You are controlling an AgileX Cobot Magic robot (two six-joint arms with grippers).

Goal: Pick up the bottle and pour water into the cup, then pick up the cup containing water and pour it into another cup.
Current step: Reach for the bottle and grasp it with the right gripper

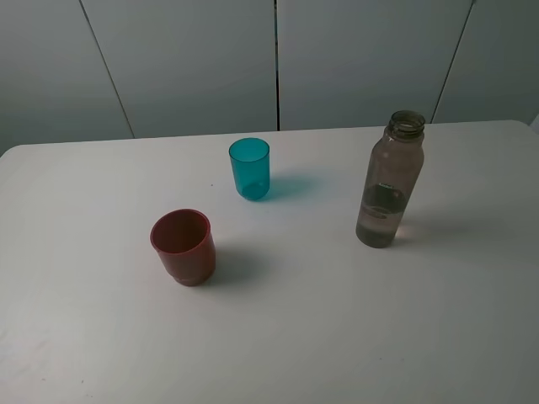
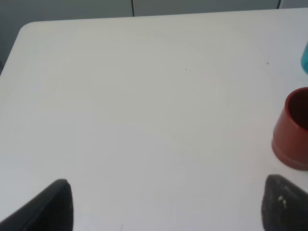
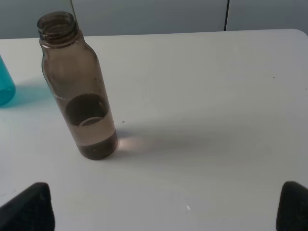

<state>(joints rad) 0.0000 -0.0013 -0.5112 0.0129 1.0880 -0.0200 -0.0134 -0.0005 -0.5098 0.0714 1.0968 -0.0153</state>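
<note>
Surface: white table (image 1: 354,337); bottle (image 1: 390,181) upright at right of frame.
Room: grey wall panels (image 1: 185,59) behind.
Left gripper (image 2: 171,206): wide apart, empty.
Right gripper (image 3: 161,208): wide apart, empty.

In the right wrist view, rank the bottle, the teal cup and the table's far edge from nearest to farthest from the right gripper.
From the right gripper:
1. bottle, standing upright just ahead of the fingers.
2. teal cup, beyond the bottle, cut off by the picture's edge.
3. table's far edge, behind both.
</note>
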